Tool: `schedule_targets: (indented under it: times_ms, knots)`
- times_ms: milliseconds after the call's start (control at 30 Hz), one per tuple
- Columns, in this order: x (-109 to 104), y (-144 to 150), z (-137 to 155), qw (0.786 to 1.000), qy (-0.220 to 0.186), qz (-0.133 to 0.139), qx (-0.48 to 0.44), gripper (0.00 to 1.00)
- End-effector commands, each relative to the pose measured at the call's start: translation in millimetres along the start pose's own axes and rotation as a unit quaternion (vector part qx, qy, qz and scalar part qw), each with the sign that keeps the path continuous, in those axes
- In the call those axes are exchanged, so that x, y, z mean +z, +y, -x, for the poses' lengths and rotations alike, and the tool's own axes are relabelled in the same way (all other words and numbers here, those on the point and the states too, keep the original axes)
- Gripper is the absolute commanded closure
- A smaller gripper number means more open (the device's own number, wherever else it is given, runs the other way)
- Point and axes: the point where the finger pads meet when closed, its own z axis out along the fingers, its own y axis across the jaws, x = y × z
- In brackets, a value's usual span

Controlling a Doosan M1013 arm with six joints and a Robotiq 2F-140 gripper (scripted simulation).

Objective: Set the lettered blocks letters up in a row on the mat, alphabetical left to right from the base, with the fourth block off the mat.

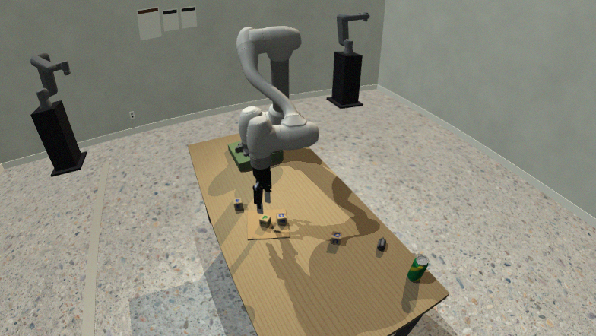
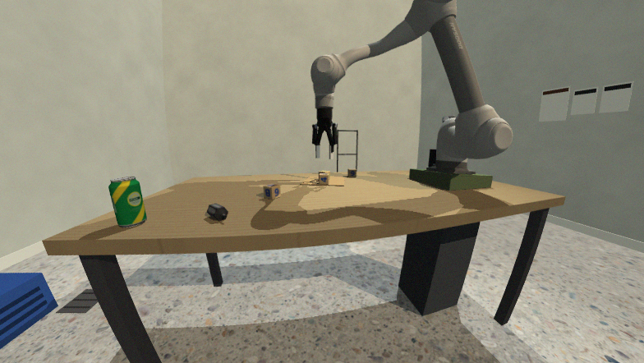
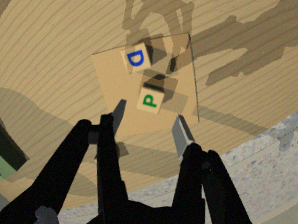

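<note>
My gripper (image 1: pixel 263 203) (image 2: pixel 324 155) (image 3: pixel 150 115) is partly open and empty, well above the table near the mat. A block with a green P on top (image 1: pixel 264 220) (image 3: pixel 150 100) and a block with a blue D on top (image 1: pixel 281 217) (image 3: pixel 136 58) stand on the tan mat (image 1: pixel 255 231) (image 3: pixel 112 90), with a gap between them and turned differently. A third block (image 1: pixel 238 204) (image 2: pixel 351 172) stands off the mat, toward the robot base; its top mark is too small to read. A fourth block (image 1: pixel 335 237) (image 2: pixel 272 191) stands off the mat, with a round blue mark on top.
A black object (image 1: pixel 381 244) (image 2: pixel 217 212) lies beyond the fourth block. A green and yellow can (image 1: pixel 417 269) (image 2: pixel 127 203) stands near the table's far corner from the base. The robot stands on a green base plate (image 2: pixel 468 181).
</note>
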Motion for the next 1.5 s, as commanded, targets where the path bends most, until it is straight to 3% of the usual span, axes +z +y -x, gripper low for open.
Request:
schedule_targets:
  times_ms: [0, 833, 1467]
  knots:
    - [-1, 0, 0, 1.0, 0.001, 0.0, 0.0, 0.45]
    - [1, 0, 0, 1.0, 0.0, 0.0, 0.0, 0.45]
    - [21, 0, 0, 1.0, 0.0, 0.0, 0.0, 0.45]
